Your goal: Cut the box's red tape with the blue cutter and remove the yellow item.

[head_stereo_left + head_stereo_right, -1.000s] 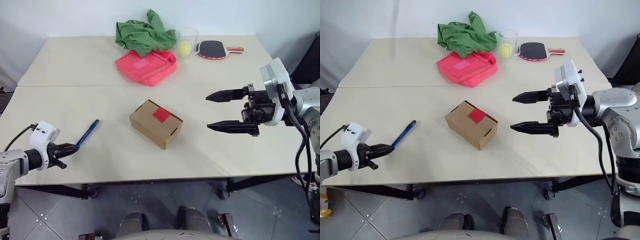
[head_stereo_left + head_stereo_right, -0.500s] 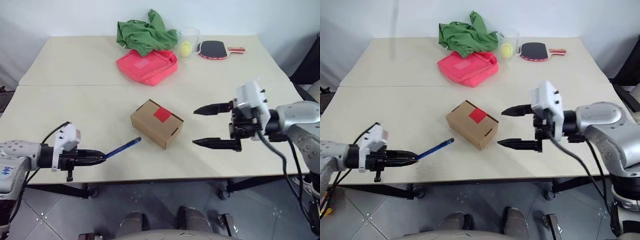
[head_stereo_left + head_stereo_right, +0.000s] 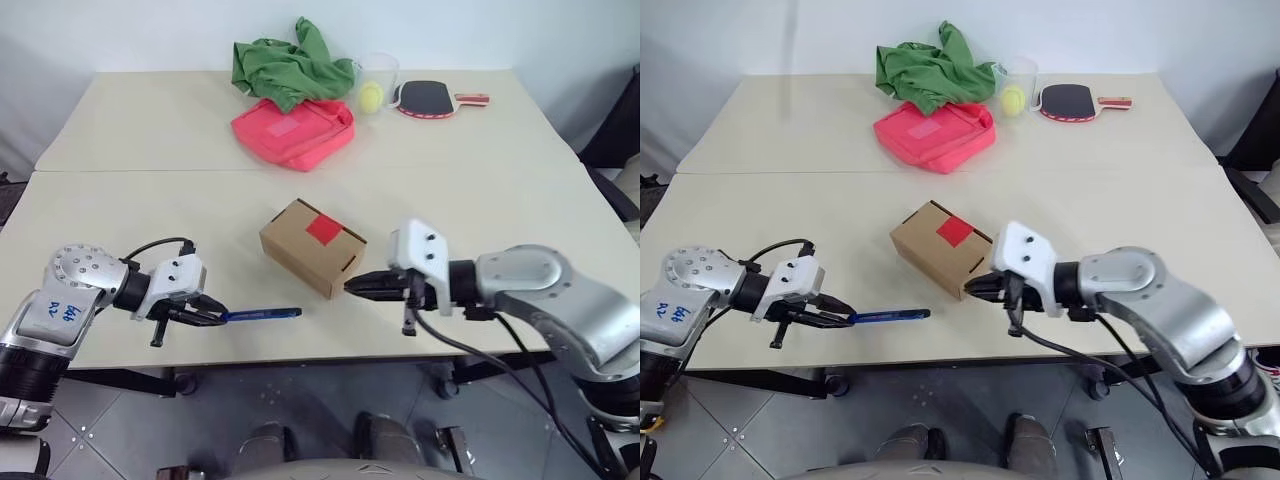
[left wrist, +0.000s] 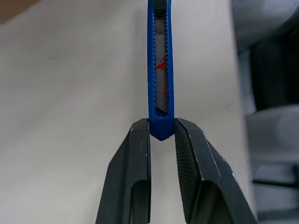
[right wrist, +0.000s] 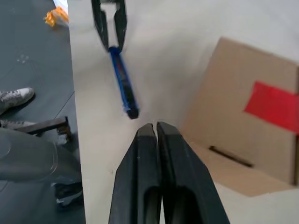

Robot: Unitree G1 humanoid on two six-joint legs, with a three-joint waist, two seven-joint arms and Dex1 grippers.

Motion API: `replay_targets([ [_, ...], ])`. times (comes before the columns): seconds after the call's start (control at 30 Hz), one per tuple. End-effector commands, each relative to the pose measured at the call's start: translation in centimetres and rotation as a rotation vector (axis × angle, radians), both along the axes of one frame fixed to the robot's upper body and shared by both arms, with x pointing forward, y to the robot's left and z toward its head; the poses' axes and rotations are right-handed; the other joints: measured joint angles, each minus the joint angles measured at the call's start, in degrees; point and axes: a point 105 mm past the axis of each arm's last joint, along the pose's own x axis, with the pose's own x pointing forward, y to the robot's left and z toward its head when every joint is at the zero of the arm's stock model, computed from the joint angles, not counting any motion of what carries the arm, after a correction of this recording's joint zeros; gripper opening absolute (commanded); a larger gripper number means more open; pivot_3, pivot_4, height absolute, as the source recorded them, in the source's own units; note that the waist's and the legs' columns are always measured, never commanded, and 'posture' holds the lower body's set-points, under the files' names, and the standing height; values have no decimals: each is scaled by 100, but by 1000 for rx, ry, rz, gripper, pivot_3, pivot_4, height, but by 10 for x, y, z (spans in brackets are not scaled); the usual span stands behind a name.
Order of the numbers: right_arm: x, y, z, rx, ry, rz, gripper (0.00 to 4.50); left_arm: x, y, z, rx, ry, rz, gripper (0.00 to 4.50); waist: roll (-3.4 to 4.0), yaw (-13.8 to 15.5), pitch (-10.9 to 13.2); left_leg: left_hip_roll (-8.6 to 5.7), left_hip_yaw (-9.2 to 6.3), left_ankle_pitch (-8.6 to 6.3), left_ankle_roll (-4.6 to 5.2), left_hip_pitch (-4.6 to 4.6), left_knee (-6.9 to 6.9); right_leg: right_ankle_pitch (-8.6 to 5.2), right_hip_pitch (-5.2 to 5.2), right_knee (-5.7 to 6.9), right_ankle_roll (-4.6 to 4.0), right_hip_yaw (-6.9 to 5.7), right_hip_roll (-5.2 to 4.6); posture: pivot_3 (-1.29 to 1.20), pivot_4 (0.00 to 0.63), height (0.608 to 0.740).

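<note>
The small brown cardboard box [image 3: 312,246] sits closed just beyond my right claw [image 3: 352,285], its square red tape patch [image 3: 323,229] on top. My left claw [image 3: 215,317] pinches the slim blue cutter [image 3: 262,314], roughly level.

Count, taking the box [image 3: 312,246] as landmark:
- cardboard box: 1, with 1 red tape [image 3: 323,229] patch on top.
- blue cutter [image 3: 262,314]: 1, near the box's front left.
- Behind the box: 1 pink-red pouch [image 3: 294,131], 1 green cloth [image 3: 288,64], 1 clear cup [image 3: 379,72], 1 yellow-green ball [image 3: 370,96], 1 paddle [image 3: 432,98].
- tables [image 3: 150,130]: 2, butted together.
</note>
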Motion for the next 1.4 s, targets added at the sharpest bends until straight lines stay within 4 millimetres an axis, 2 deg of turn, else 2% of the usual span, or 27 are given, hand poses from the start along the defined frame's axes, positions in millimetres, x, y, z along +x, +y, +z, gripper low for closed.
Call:
replay_targets([
  [0.03, -4, 20, -14, -48, -27, 74, 0, -1, -6, 0, 26, -56, -51, 388, 0, -7, 0, 1, 0, 0, 0, 0, 0, 0, 0, 0, 0, 0, 2, 0, 150, 740],
  [0.33, 13, 61, -38, -107, -81, 112, 0, -9, -3, -13, 69, -72, -89, 388, 0, -11, 0, 2, 3, 0, 0, -3, 4, 0, -1, 5, 0, -4, 2, 0, 150, 740],
  [0.53, 14, 73, -50, -163, -118, 182, 0, -11, -2, -16, 65, -65, -90, 388, 0, -12, 0, 1, 8, 0, 0, -3, 4, 0, 0, 7, 0, -7, 2, 0, 150, 740],
  [0.93, 7, 68, -61, -240, -155, 247, 0, -15, 9, -18, 89, -38, -61, 388, 0, -84, 0, 5, 9, 0, -1, 1, 4, -1, 1, 11, 0, -7, 5, 0, 150, 740],
  [1.07, 14, 65, -64, -250, -168, 216, 0, -17, 7, -18, 82, -34, -60, 388, 0, -132, 0, 5, 8, 1, -2, 1, 4, -1, 1, 14, -1, -7, 5, 0, 150, 740],
  [1.27, 36, 57, -63, -267, -200, 155, 0, -17, 5, -19, 75, -29, -60, 388, 0, -138, 0, 5, 8, 1, -2, 10, 4, -1, 8, 15, -1, -3, 5, 0, 150, 740],
  [1.4, 38, 56, -59, -268, -218, 145, 0, -15, 3, -19, 69, -31, -64, 388, 1, -137, 0, 5, 6, 1, -2, 11, 4, -1, 6, 19, -1, -2, 5, 0, 150, 740],
])
